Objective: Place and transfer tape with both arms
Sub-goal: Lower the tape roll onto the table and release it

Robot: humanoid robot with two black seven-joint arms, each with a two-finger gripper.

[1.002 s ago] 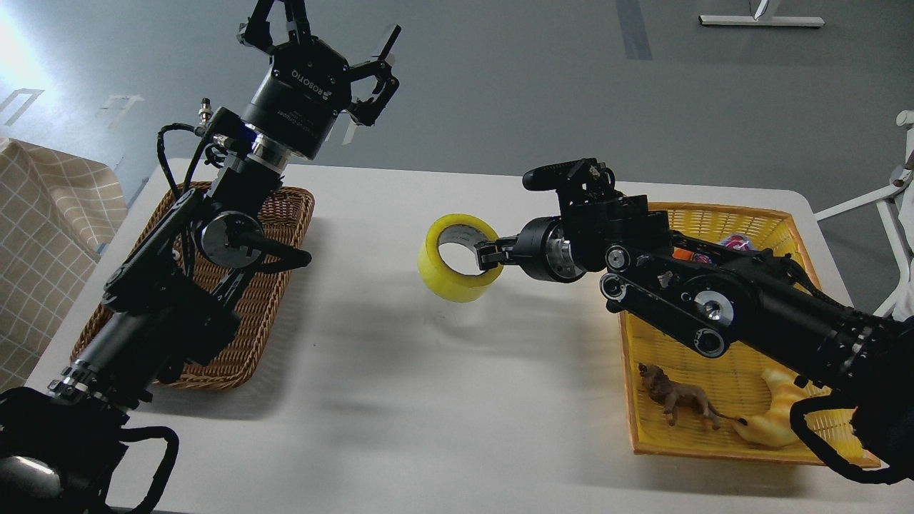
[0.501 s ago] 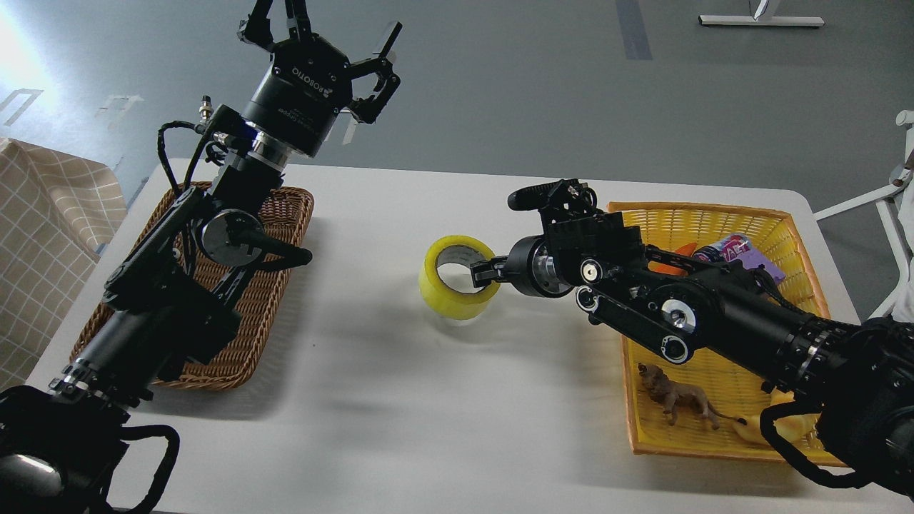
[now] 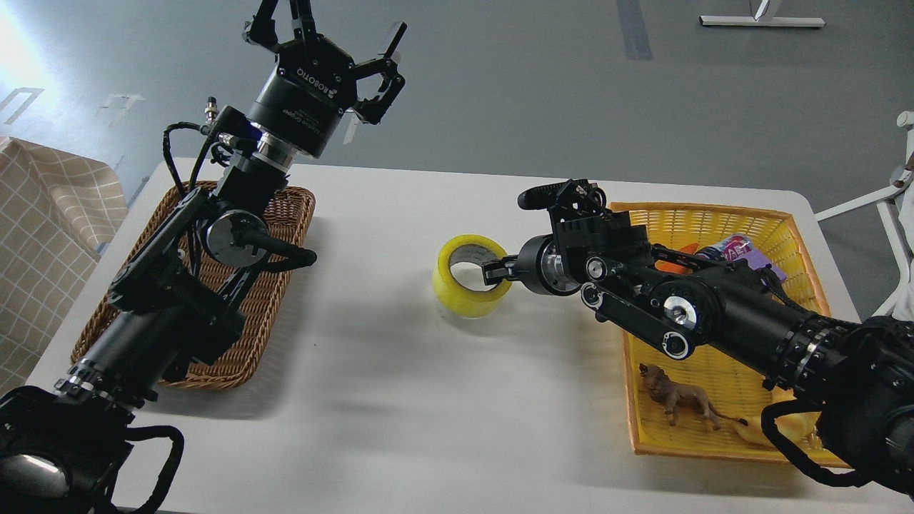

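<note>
The roll of yellow packing tape (image 3: 471, 277) stood near the middle of the white desk (image 3: 400, 400), tilted slightly, its lower edge at or very near the desk surface; contact could not be confirmed. The right pincer (image 3: 498, 272) was pinching the tape's wall on the side facing the yellow basket, with one finger inside the core and the rest outside. The right arm (image 3: 714, 314) reached in low across the yellow basket (image 3: 714, 214). That basket held a toy lion (image 3: 678, 401), a yellow-tan croissant-shaped toy (image 3: 782, 428) partly hidden by the arm, and a purple-and-red packet (image 3: 735, 251) near its far side. The left pincer (image 3: 325, 43) was raised well above the desk's far-left edge, its fingers spread apart and holding nothing. The left arm (image 3: 178, 285) rose over a brown wicker basket (image 3: 285, 214) at the desk's left side. A checked cloth (image 3: 43, 243) lay beyond the desk's left edge.
</note>
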